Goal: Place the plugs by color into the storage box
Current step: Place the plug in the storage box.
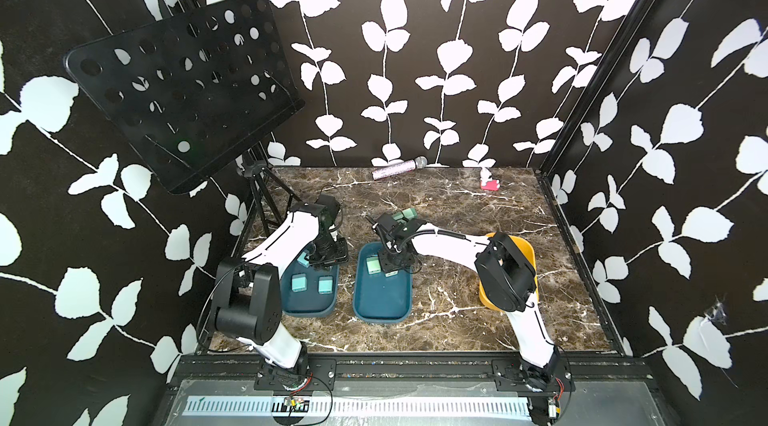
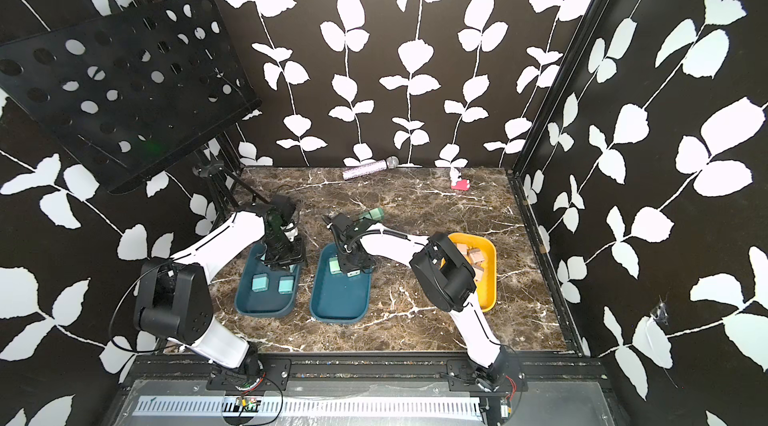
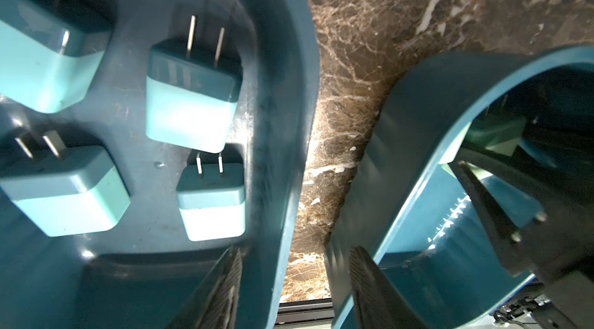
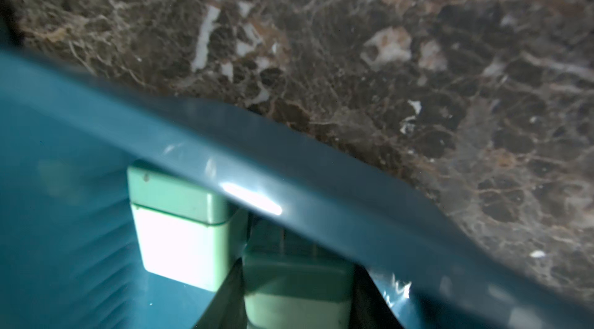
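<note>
Mint plug being pinched in right claw, sitting against teal tray wall; releasing risking tipping onto neighbour plug. Left claw hanging half-open, empty.

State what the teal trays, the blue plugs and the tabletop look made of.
Trays: likely moulded plastic, glossy, sharp highlights, scuffs. Plugs: smooth satin plastic, metal prongs. Tabletop: brown marble look, white veins; possibly printed laminate.

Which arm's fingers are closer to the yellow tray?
The right. The right fingers, gripping a mint plug, reach into the middle teal tray, next to the yellow tray; the left fingers hang at the far teal tray, one tray farther off.
</note>
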Action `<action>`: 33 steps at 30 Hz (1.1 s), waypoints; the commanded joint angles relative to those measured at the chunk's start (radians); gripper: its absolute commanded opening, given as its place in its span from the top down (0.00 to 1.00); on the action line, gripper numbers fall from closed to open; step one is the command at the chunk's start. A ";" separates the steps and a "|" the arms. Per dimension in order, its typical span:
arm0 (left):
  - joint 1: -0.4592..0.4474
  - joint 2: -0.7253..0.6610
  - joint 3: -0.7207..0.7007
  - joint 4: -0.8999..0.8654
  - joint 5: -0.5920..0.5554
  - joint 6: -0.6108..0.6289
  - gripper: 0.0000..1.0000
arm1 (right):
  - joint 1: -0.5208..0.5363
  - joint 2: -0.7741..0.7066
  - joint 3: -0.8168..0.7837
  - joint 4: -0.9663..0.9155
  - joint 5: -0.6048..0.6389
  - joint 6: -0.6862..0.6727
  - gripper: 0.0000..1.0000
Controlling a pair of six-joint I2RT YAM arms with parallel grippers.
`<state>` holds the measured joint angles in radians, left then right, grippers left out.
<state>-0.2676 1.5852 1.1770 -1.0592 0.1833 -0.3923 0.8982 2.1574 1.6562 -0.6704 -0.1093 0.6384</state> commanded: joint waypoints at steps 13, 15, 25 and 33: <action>-0.001 -0.022 -0.009 0.001 0.010 0.013 0.44 | 0.014 0.024 0.040 -0.051 0.050 0.005 0.54; -0.001 -0.020 -0.008 -0.001 0.010 0.013 0.44 | 0.013 0.018 0.061 -0.064 0.056 -0.004 0.52; -0.001 -0.013 -0.006 0.005 0.005 0.020 0.44 | -0.003 0.000 0.284 -0.185 0.068 -0.077 0.45; -0.001 0.003 0.014 -0.004 0.004 0.021 0.44 | -0.129 0.030 0.410 -0.203 0.087 -0.116 0.39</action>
<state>-0.2676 1.5856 1.1770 -1.0466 0.1864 -0.3828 0.8371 2.1674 2.0476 -0.8394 -0.0574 0.5430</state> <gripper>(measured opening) 0.564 0.606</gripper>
